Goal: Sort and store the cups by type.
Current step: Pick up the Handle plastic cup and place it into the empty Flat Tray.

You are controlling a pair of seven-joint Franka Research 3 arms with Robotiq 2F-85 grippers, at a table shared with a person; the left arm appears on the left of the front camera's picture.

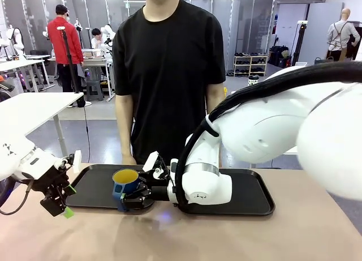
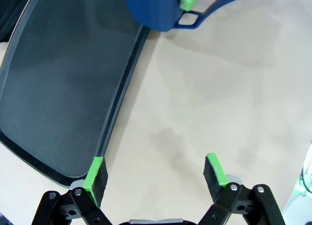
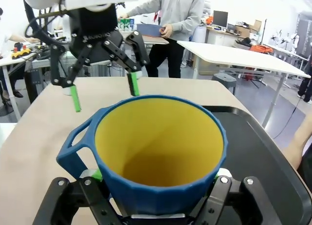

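Front view: right tool (image 1: 129, 197) clamped on the dark blue, yellow-lined plastic mug (image 1: 125, 182), apparently just above the black tray's (image 1: 254, 201) near-left edge; left tool (image 1: 59, 205) spread wide and empty over the tan surface (image 1: 237, 238). Storing appears unfinished.

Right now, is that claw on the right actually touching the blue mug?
Touching. In the right wrist view the right gripper has its jaws shut on the blue mug, a finger pressed against each side of its body.
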